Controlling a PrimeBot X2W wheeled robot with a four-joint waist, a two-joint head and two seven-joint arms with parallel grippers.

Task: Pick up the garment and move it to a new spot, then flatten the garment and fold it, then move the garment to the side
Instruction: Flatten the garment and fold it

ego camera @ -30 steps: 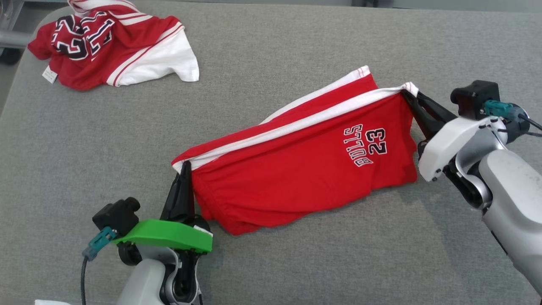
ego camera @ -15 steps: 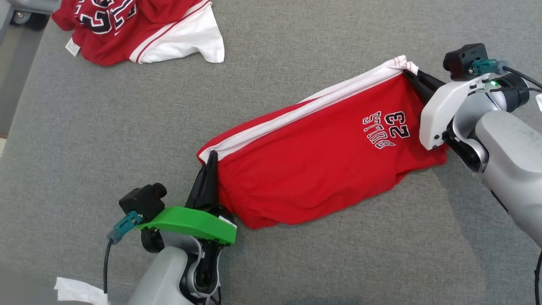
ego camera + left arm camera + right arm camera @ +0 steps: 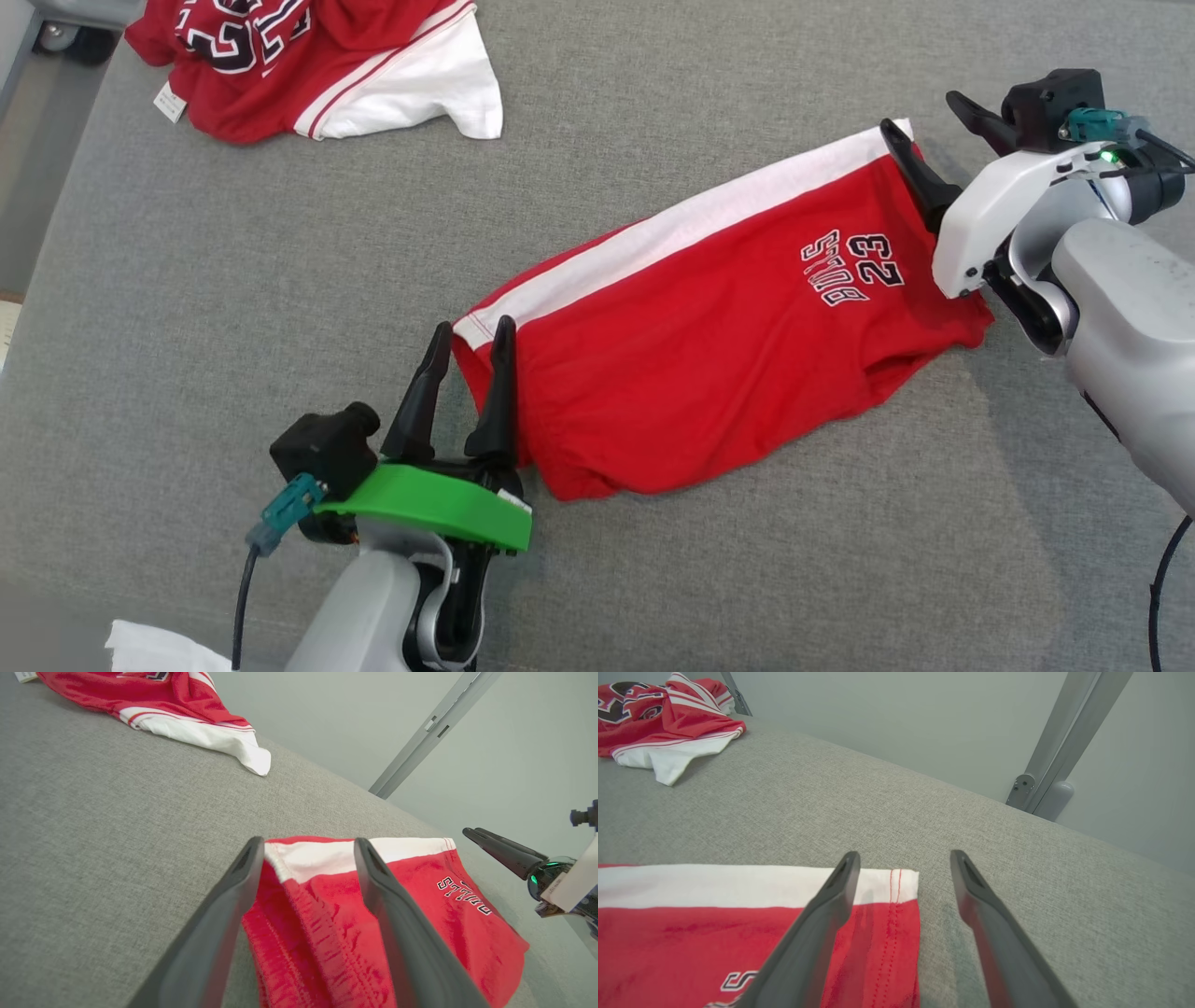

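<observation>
The left hand (image 3: 473, 325) sat at lower left, fingers spread apart and pointing up. The right hand (image 3: 920, 112), at upper right, was likewise spread, angled up-left.

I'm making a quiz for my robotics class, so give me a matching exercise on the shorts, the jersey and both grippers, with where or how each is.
Column one:
1 red shorts
2 jersey
3 left gripper
4 right gripper

Column two:
a bunched at the far left of the grey surface
b jaws open at the waistband end
c jaws open at the hem corner
d spread out, white stripe showing

Pairs: 1-d, 2-a, 3-b, 4-c
</observation>
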